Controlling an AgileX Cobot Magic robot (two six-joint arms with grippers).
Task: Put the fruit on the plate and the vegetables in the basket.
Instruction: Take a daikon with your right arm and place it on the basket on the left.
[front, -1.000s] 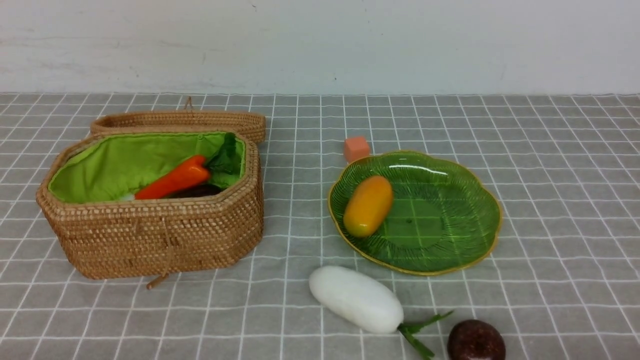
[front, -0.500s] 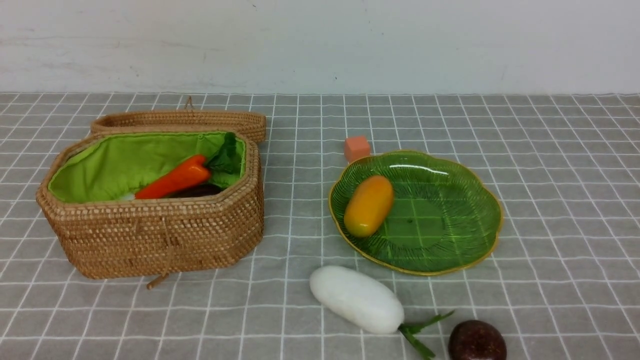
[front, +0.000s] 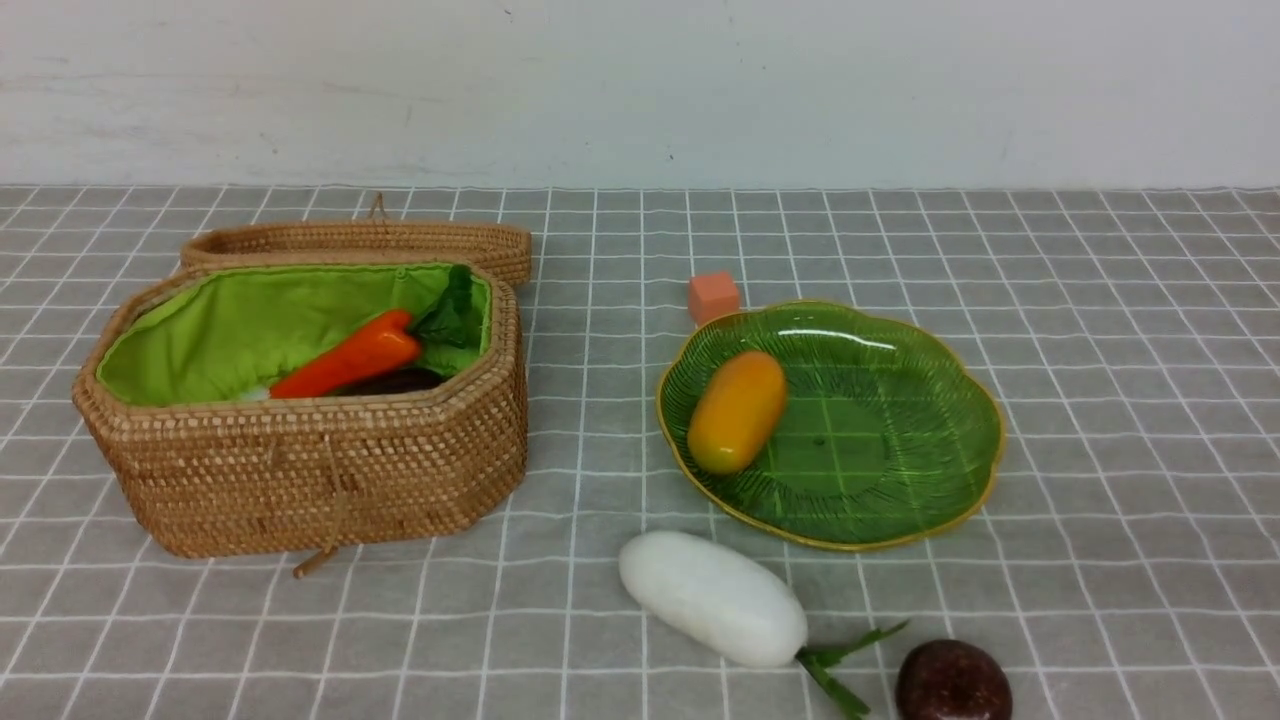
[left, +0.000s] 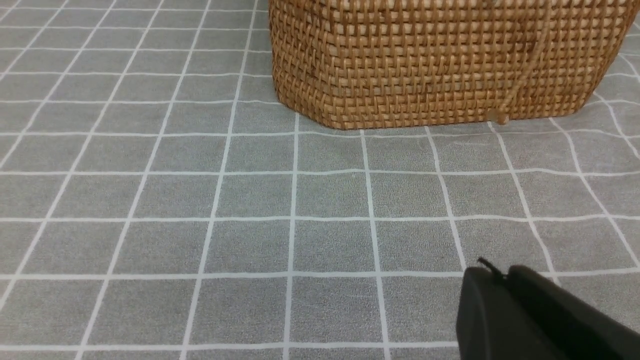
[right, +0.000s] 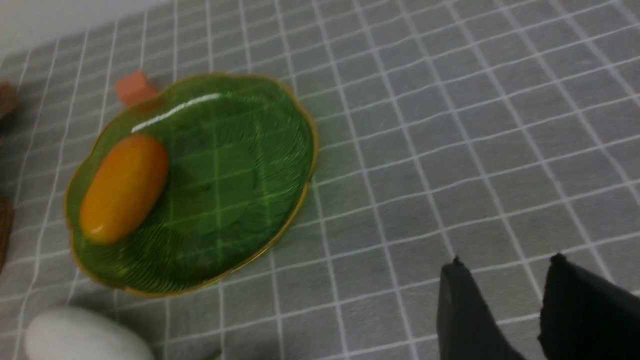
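Radish (front: 712, 600): slanting, stalks (front: 835, 665) pointing toward desk's (front: 400, 640) near right corner
Left end effector (left: 500, 267): pinching nothing
Right end effector (right: 507, 260): gaping partway, holding nothing

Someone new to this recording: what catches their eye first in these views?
Probably the wide green dish with its yellow rim, right of centre in the front view, a mango lying in its left side. Next, the wicker basket on the left, its bright green lining setting off an orange carrot. The white radish also stands out, lying on the gridded cloth nearer the robot than the dish.
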